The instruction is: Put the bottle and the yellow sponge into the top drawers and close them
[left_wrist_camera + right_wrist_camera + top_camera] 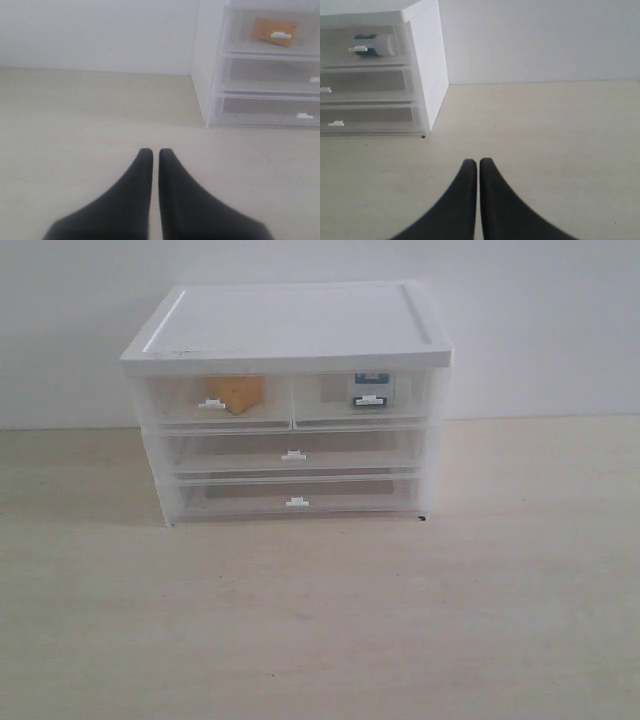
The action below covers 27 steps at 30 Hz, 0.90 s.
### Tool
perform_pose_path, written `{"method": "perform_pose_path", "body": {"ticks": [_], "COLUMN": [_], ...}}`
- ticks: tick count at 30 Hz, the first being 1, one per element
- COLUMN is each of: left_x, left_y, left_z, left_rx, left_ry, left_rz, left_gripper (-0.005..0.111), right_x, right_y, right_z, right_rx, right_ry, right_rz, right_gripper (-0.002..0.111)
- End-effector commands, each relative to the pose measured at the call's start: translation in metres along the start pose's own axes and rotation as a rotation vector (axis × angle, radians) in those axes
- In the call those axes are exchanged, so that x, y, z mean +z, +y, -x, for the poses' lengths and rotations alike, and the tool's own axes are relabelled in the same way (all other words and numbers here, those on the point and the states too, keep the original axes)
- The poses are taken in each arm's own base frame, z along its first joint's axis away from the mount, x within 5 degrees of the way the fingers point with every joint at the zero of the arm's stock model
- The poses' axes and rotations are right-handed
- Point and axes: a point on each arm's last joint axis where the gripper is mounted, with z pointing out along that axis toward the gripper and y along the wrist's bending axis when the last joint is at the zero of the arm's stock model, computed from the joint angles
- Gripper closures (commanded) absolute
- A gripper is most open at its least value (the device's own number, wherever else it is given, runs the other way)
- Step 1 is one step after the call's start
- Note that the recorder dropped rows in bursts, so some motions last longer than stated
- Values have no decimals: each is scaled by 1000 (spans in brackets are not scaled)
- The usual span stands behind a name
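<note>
In the upper middle of the exterior frame, behind the shut fronts of the top drawers, the yellow sponge sits in the left one and the bottle in the right, under the white-topped cabinet. The left gripper and the right gripper each have their fingers pressed almost together, gripping nothing, over the pale wooden table, well apart from the cabinet.

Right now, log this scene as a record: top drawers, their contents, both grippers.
left top drawer (exterior view): shut, holds yellow sponge
right top drawer: shut, holds bottle
left gripper: jaws shut, empty, away from cabinet
right gripper: jaws shut, empty, away from cabinet
task: looks complete
</note>
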Motion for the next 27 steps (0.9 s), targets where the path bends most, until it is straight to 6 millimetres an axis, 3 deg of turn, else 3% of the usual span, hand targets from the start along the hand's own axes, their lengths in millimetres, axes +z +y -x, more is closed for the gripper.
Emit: {"method": "perform_pose_path", "body": {"ticks": [1,27], "left_x": [0,0], "left_y": [0,0], "left_z": [-1,-1], "left_rx": [-1,-1], "left_ry": [-3,1], "left_rz": [-1,-1], "left_gripper": [103,103], "right_x": [0,0], "right_y": [-1,-1], "right_z": [-10,-14], "right_rx": [-29,-36], "right_ry": [28,70], "right_rz": [-13,-14], "right_gripper": [108,108]}}
